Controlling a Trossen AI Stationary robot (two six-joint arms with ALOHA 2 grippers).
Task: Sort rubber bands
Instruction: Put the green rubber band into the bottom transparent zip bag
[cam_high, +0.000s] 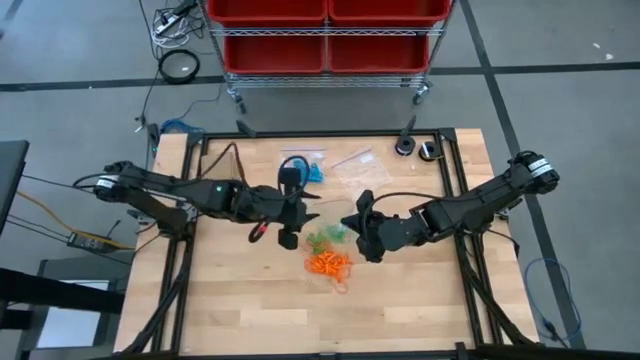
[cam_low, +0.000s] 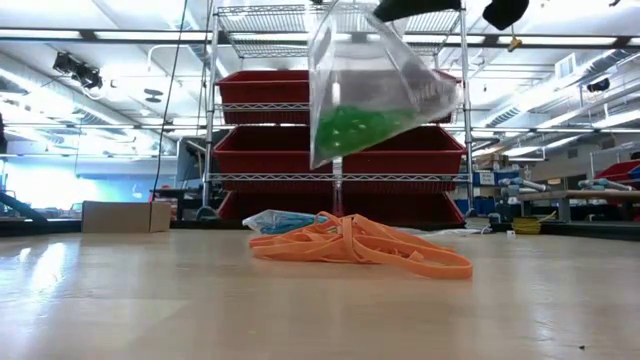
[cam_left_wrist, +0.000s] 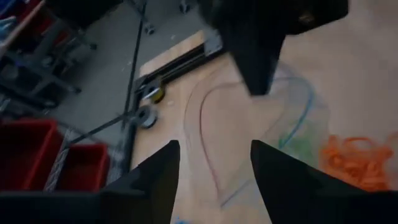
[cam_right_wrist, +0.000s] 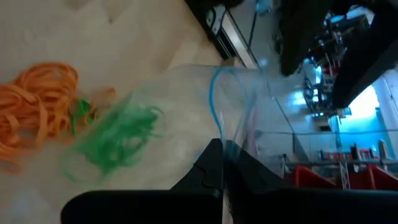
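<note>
The right claw (cam_right_wrist: 222, 163) is closed on the top edge of a clear bag (cam_right_wrist: 186, 112) and holds it up above the middle of the desk (cam_high: 240, 300). The green bands (cam_right_wrist: 118, 137) lie inside this bag, at its low end. The left claw (cam_left_wrist: 214, 168) is open, with nothing between its fingers, and it stands just beside the mouth of the bag. Under the bag, the orange bands (cam_high: 328, 264) make a loose pile on the desk, near the middle. Blue bands (cam_high: 314, 172) lie in another bag toward the far edge. A risk, as I judge it: the thin plastic may slip from the right claw, or the left claw may miss the other lip, and then green bands could fall into the orange pile.
</note>
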